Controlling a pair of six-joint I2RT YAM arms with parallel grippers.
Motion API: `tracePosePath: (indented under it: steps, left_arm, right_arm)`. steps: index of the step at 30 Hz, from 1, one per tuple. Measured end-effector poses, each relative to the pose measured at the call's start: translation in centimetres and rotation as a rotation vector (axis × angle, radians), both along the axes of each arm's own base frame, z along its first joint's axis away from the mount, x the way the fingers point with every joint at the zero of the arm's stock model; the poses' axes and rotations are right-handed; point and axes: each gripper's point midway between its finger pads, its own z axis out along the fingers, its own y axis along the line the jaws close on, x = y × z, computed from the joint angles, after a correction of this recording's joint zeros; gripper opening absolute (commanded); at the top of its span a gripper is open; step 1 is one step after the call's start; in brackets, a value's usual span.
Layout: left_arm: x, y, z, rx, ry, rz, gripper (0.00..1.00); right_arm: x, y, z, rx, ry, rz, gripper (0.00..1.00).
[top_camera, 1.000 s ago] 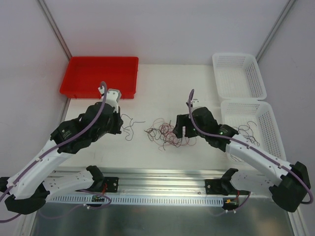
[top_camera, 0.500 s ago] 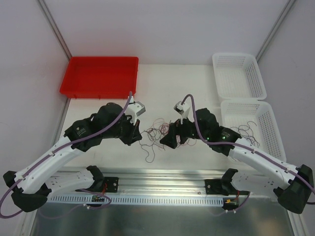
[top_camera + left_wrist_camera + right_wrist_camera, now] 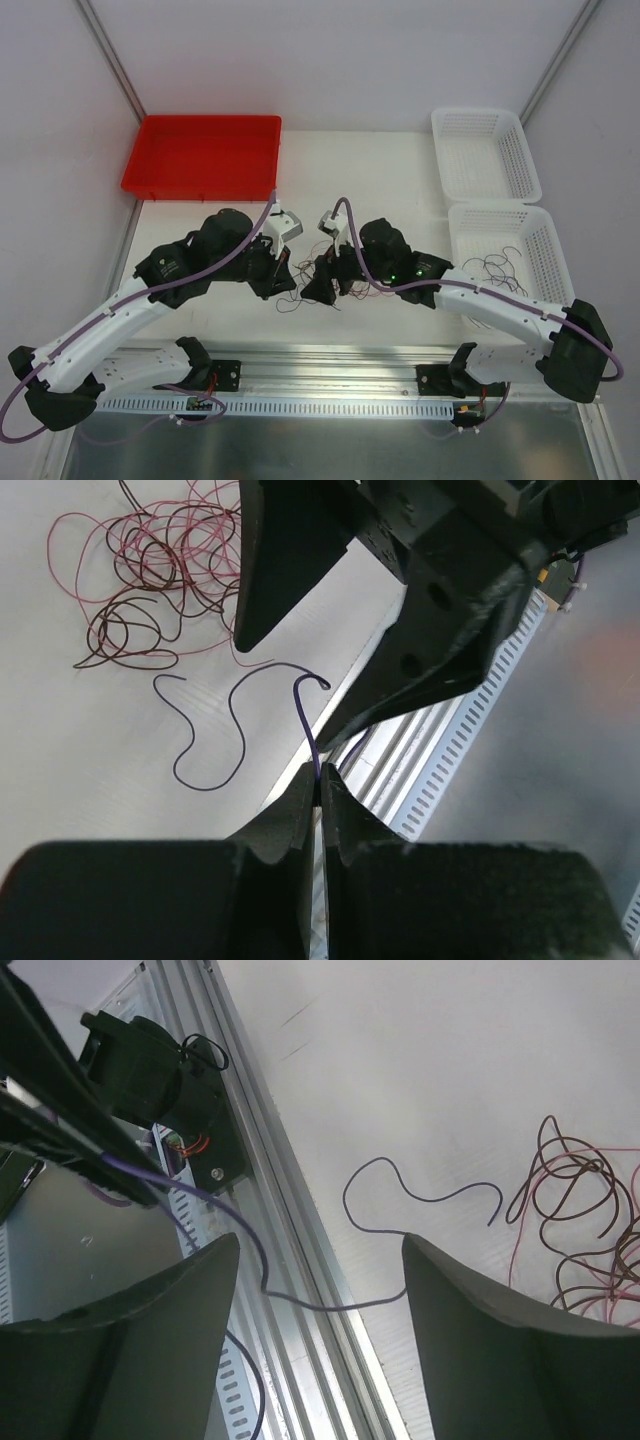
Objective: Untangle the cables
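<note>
The cables lie as a red, pink and dark tangle (image 3: 348,272) mid-table, half hidden under both arms. It also shows in the left wrist view (image 3: 165,565) and the right wrist view (image 3: 585,1225). My left gripper (image 3: 286,282) (image 3: 319,778) is shut partway along a single purple cable (image 3: 238,715), which curls loose on the table apart from the tangle. My right gripper (image 3: 319,290) (image 3: 320,1260) faces it at close range, open. The purple cable (image 3: 330,1305) runs across the gap between its fingers, touching neither that I can see.
A red tray (image 3: 160,172) sits at the back left. Two white baskets stand on the right, the far one (image 3: 485,150) and the near one (image 3: 556,262), which holds a few dark cables (image 3: 498,268). A metal rail (image 3: 320,362) runs along the near table edge below both grippers.
Both arms have swung in towards the middle. The left gripper carried the purple cable rightward, and the right gripper moved left over the tangle to meet it, its jaws narrowing slightly.
</note>
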Motion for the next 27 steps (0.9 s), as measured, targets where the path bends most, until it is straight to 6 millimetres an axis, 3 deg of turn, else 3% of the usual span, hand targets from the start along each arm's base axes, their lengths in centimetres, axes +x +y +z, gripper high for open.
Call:
tracePosePath:
  steps: [4,5,8,10,12,13,16,18,23,27]
  left_arm:
    - [-0.3,0.1,-0.5,0.001,0.009,-0.01,0.0]
    - [-0.4,0.1,-0.6,-0.001,0.011,-0.015,0.0]
    - [-0.5,0.2,-1.0,-0.002,0.009,-0.014,0.0]
    - [-0.4,0.3,-1.2,0.004,0.006,-0.004,0.01]
    - [0.0,0.5,-1.3,0.013,-0.004,0.016,0.17]
    - [0.2,0.6,-1.3,0.017,-0.012,0.031,0.35]
    - [0.9,0.8,-1.3,0.021,-0.023,0.076,0.56]
    - [1.6,1.1,-1.2,0.029,-0.044,0.109,0.62]
    - [3.0,1.7,-1.1,0.05,-0.09,0.183,0.84]
    - [4.7,2.5,-0.7,0.067,-0.15,0.264,0.96]
  right_arm:
    - [0.3,0.3,-0.9,-0.019,0.005,0.004,0.4]
    - [0.3,0.4,-0.9,-0.019,0.002,0.004,0.25]
    - [0.3,0.4,-0.8,-0.013,-0.008,0.007,0.01]
    - [0.3,0.3,-0.6,-0.012,-0.011,0.008,0.01]
    - [0.2,-0.1,-0.4,-0.016,-0.024,0.004,0.01]
    - [0.2,-0.4,-0.2,-0.021,-0.033,-0.002,0.01]
    - [0.2,-1.8,0.7,-0.036,-0.069,-0.032,0.01]
    - [0.3,-2.8,1.8,-0.05,-0.095,-0.059,0.01]
    - [1.8,-5.2,8.0,-0.053,-0.215,-0.172,0.01]
    - [3.4,-8.5,13.5,-0.063,-0.327,-0.317,0.01]
